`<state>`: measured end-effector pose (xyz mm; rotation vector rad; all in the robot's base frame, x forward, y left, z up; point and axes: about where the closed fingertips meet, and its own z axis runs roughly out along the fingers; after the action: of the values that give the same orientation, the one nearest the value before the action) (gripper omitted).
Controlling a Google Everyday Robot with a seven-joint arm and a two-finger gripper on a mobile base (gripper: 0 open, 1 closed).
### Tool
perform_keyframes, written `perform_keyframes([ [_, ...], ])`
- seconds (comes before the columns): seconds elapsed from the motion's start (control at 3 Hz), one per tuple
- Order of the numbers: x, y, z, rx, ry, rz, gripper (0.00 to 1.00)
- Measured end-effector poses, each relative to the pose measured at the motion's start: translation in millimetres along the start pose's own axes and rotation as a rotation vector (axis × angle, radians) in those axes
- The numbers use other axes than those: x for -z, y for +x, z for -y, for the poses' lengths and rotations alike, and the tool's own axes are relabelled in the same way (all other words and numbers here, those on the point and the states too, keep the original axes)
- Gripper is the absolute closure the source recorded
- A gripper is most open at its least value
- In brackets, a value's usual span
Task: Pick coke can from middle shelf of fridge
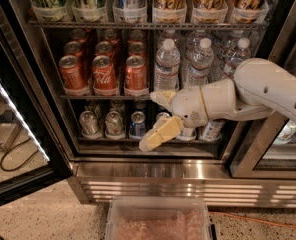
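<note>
Before the fridge [153, 171], my gripper [155, 118] hovers with its fingers spread and empty. The nearest coke can [136, 73] stands up-left of it on the middle shelf [103, 97]. Risk noted: the upper finger could clip the water bottle [166, 69] directly above while rising.

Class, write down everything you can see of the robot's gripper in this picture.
The gripper has two cream, padded-looking fingers on a rounded white wrist, with its arm reaching in from the right. It is open: one finger points left, level with the middle shelf, and the other angles down-left across the cans below. It holds nothing and hangs in the fridge opening, just right of the front-row coke can, not visibly touching it.
</note>
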<state>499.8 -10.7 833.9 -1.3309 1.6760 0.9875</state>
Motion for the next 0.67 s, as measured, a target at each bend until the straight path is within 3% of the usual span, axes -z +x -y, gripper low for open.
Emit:
perform_keyframes([
  [0.67,-87.3,-62.6,11.6,0.049,-0.173,0.129,0.00],
])
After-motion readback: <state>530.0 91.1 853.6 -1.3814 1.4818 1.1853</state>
